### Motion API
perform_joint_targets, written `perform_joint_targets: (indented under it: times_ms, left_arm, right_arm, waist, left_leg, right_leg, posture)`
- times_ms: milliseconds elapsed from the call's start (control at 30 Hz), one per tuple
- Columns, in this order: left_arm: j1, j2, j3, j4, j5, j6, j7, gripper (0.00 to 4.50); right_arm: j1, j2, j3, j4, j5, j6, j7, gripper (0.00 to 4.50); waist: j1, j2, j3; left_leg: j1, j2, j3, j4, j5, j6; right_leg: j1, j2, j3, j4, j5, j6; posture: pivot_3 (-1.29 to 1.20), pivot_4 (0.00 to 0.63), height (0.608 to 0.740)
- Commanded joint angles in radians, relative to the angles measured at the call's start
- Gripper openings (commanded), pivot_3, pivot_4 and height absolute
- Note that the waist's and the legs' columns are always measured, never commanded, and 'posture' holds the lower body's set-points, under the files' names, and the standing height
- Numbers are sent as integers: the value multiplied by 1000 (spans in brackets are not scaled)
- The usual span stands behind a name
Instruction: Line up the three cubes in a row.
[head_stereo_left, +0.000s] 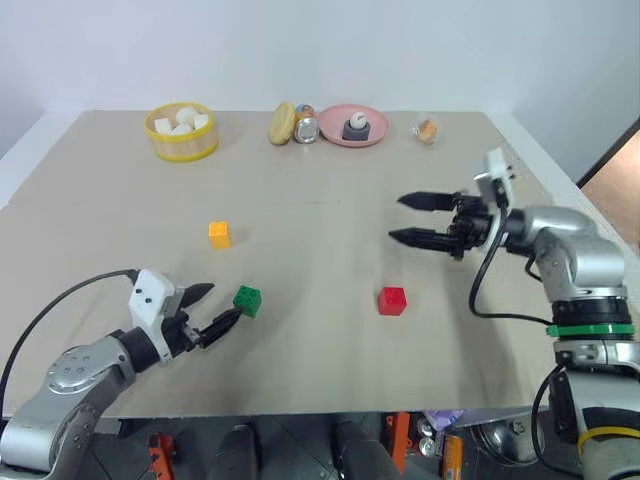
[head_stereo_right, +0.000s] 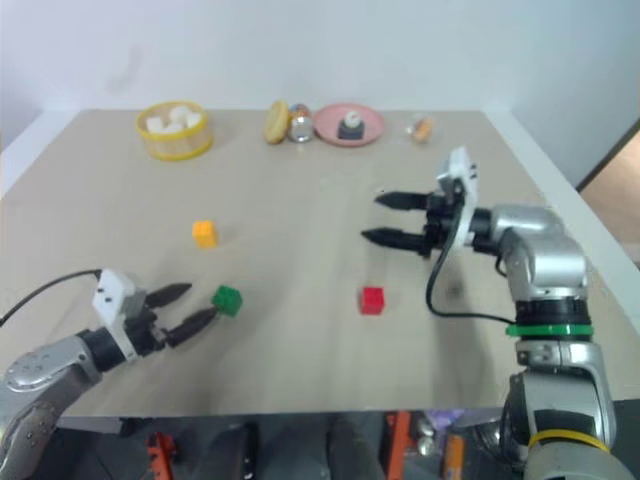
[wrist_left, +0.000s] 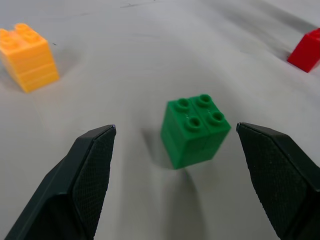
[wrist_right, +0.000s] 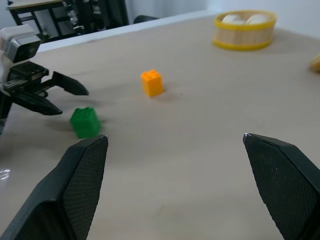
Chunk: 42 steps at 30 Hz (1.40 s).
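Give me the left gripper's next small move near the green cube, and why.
Probably ease the left gripper forward a little so its open fingers straddle the green studded plastic cube, then close. The cube stands on the table just ahead of the fingertips, roughly centred in the gap and untouched. The orange-yellow studded cube and red studded cube sit apart, so nothing forms a row yet.

Table (head_stereo_left: 330, 200): wide, beige-topped, matte, evenly lit. Wall (head_stereo_left: 330, 50): plain white, directly behind the table's far edge. Floor (head_stereo_left: 620, 190): brown strip beyond the table's right edge.
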<state>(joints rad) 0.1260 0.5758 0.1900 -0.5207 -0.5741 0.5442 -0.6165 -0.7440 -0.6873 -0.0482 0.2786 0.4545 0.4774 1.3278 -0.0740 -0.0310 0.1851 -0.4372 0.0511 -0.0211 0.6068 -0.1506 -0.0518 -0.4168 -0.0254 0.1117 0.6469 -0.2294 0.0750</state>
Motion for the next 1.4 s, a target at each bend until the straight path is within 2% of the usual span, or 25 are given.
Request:
perform_joint_targets:
  times_ms: [33, 300, 733, 833, 1000, 1367, 1400]
  left_arm:
    - [-2, -11, -15, -21, 1, -14, 2, 4016]
    - [-37, -29, -66, -13, 3, 7, 7, 4016]
    - [-61, -57, -200, 44, 162, 19, 102, 4016]
    - [-67, -66, -204, 53, 171, 20, 103, 4016]
    - [-100, -87, -206, 76, 182, 33, 114, 4016]
    - [-137, -98, -209, 106, 199, 33, 116, 4016]
    - [-142, -103, -206, 110, 195, 31, 117, 3755]
  right_arm:
    - [-7, 0, -17, -68, 33, 13, -5, 4485]
    - [12, -9, -27, -126, 70, 54, -4, 4485]
    - [121, -19, -42, -275, 130, 106, -52, 4485]
    - [140, -28, -40, -307, 151, 130, -50, 4485]
    - [245, -92, 9, -406, 149, 103, 39, 4485]
    - [219, -75, 20, -367, 141, 74, 20, 4485]
    - [219, -74, 20, -364, 139, 70, 19, 4497]
  waist:
    - [0, 0, 0]
    - [0, 0, 0]
    - [0, 0, 0]
    - [0, 0, 0]
    - [9, 0, -1]
    - [5, 0, -1]
    - [5, 0, -1]
  left_leg:
    - [0, 0, 0, 0, 0, 0]
    - [0, 0, 0, 0, 0, 0]
    - [0, 0, -1, 1, 0, 0]
    - [0, 0, -1, 1, 0, 0]
    - [0, 0, -1, 2, 0, 0]
    - [1, 0, -1, 6, 1, 0]
    - [1, 0, -1, 6, 1, 0]
  right_leg:
    - [0, 0, 0, 0, 0, 0]
    - [0, 1, 0, 0, 1, 0]
    - [0, 1, 0, 0, 1, 0]
    - [0, 1, 0, 0, 1, 0]
    - [1, 0, 0, 0, 1, 1]
    - [0, 0, 0, 0, 6, -1]
    - [0, 0, 0, 0, 6, -1]
  posture:
    - [0, 150, 740]
    - [0, 150, 740]
    - [0, 150, 740]
    - [0, 150, 740]
    - [0, 150, 740]
    - [0, 150, 740]
    - [0, 150, 740]
